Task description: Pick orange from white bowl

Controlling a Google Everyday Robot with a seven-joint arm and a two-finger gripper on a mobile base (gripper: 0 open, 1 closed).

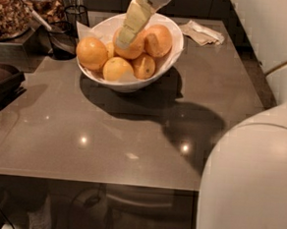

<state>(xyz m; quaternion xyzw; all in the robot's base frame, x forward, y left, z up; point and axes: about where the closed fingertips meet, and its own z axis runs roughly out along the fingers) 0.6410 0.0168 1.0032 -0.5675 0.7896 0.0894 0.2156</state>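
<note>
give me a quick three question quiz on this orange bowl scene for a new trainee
1. True or false: the pincer is down inside the white bowl, among the oranges.
2. What lies at the far right corner of the table? A) a crumpled napkin B) a spoon C) a mug
3. Fill in: seen from the camera, the bowl stands on the ____ half of the table.
Key: 1 false; 2 A; 3 far.
</note>
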